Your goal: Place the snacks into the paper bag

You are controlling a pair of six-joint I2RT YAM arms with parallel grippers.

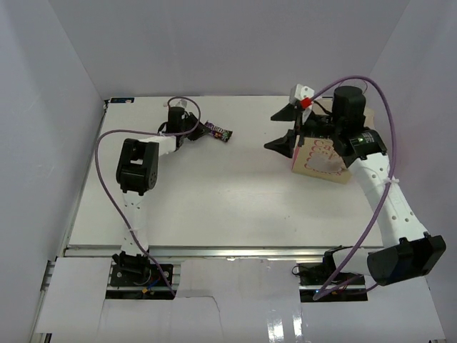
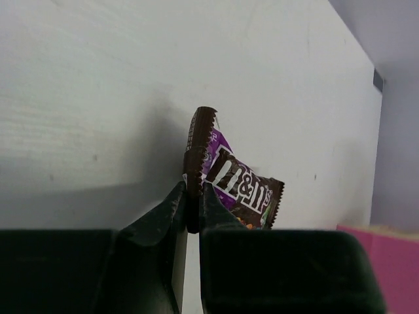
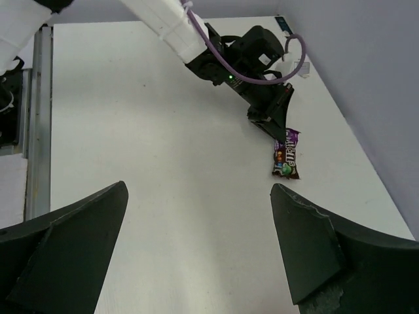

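Near the far edge of the desk (image 1: 214, 207), left of its middle, pinches one crimped end of the candy bar (image 2: 236, 183) in the left gripper (image 2: 193, 204), jaws drawn narrow onto the seam. Leaves the rest of the bar apparently lying on the surface, stretched toward the right edge. Holds the right gripper (image 1: 284, 128) spread wide and empty just beside the paper bag (image 1: 318, 161), which stands toward the far right corner, on the side facing the left edge. Cannot tell from above whether it touches the bag. Shows no other snack outside the bag.

Reads as the pick-up step: grasp made, lift not yet begun, judging by the bar resting low. Calls next for a straight lift off the desk, then a carry rightward along the far edge to above the bag's opening, with release only once over the mouth. Needs care with so thin a hold: slick film gripped by the seam alone, so likely to swing or slip on a quick move. Needs also the right gripper out of the path, or steadying the bag, since light paper may tip if bumped.
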